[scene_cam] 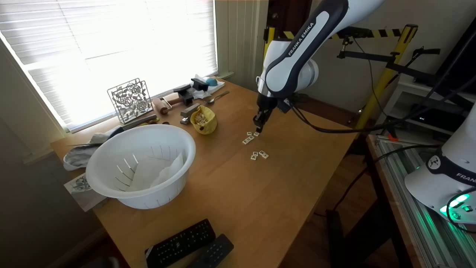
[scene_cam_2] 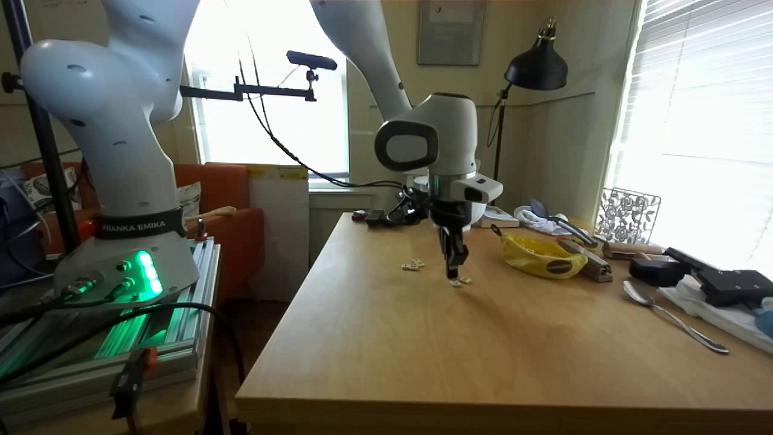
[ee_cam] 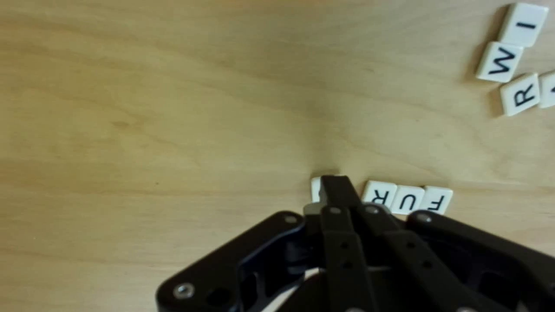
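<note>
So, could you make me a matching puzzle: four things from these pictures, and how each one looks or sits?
1. claw
2. yellow pouch
3. white basket
4. spoon

A. silver-coloured, lying flat
B. shut, close to some letter tiles
C. slotted sides
D. holding small pale pieces

Right pairs: 1-B; 2-D; 3-C; 4-A

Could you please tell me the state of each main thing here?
Gripper: shut, contact with the nearest tile unclear.
F, U, R tiles: face up, in a row.
Yellow pouch: open, pale pieces inside.
White basket: upright, something white inside.
Remotes: buttons up.
Window blinds: lowered.
Base lights: glowing green.
</note>
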Controlling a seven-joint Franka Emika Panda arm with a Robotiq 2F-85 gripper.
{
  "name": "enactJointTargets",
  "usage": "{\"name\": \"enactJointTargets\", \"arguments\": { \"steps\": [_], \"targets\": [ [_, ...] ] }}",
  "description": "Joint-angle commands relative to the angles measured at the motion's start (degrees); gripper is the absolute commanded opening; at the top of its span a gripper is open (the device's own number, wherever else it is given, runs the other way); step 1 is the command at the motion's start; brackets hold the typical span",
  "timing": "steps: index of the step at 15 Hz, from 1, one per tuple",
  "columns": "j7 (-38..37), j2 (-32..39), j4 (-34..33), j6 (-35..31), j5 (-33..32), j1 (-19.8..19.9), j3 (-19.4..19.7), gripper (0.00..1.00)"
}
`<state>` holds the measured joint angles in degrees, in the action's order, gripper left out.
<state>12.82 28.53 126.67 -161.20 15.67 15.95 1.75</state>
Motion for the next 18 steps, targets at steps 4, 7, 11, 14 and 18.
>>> {"name": "enactJointTargets", "arguments": {
  "steps": [4,7,11,14,18],
  "targets": [
    [-3.72,2.51,-0.72,-2.32,-2.66,-0.46,0.56,0.00],
    [-3.76,3.11,-1.08,-3.06,-2.27,-0.07,-0.04,0.00],
    [-3.98,3.85,-1.77,-3.65,-2.38,-0.06,-0.40,0.00],
    [-4.09,4.27,-2.25,-3.43,-1.88,0.26,-1.17,0.00],
    [-4.43,4.90,-2.54,-3.86,-2.23,-0.11,-1.10,0.00]
  ]
}}
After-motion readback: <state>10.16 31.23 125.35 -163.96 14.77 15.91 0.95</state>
